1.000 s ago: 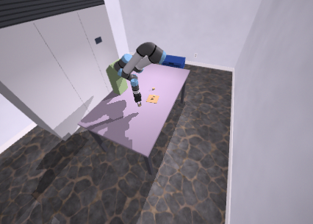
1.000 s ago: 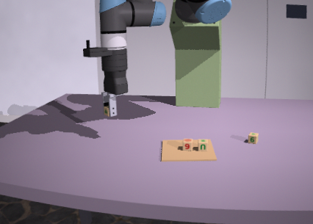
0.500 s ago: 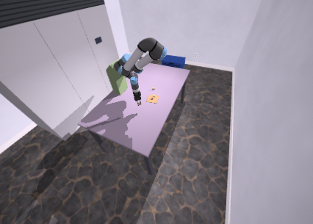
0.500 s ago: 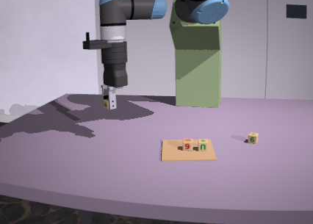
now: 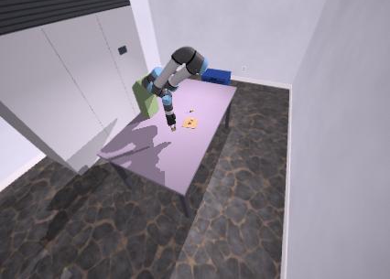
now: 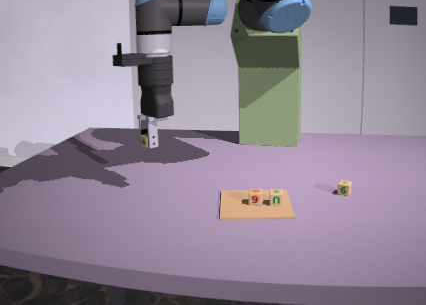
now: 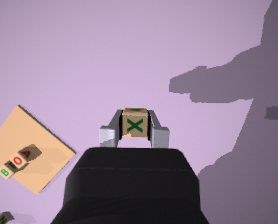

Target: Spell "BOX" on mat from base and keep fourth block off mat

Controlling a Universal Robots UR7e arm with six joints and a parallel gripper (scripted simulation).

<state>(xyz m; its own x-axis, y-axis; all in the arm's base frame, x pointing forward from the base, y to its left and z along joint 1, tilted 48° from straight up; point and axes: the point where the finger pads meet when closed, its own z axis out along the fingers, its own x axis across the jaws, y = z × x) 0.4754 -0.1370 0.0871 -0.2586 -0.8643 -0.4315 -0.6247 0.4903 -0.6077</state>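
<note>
Wrist: X block [image 5: 173, 129] [image 6: 144, 141] [image 7: 135, 125] inside end effector [image 5: 173, 128] [image 6: 148, 141] [image 7: 135, 131].

Arm [image 5: 169, 73] [image 6: 155, 18]: pale grey tubes, dark joints, round blue caps. Gripper [image 5: 173, 127] [image 6: 149, 132] [image 7: 135, 119]: black body, silver fingers, dark dots on one.

Matt, smooth, wood-like mat [image 5: 186, 125] [image 6: 235, 212] [image 7: 45, 175].

The lilac bench [image 5: 183, 154] [image 6: 150, 243] [image 7: 75, 50] carries an orange mat [image 5: 186, 125] [image 6: 232, 209] [image 7: 20, 125] — flat — a loose block [image 5: 191, 111] [image 6: 344, 188] [image 7: 5, 218] (off the mat) and a green stand [image 5: 147, 105] [image 6: 270, 113].
</note>
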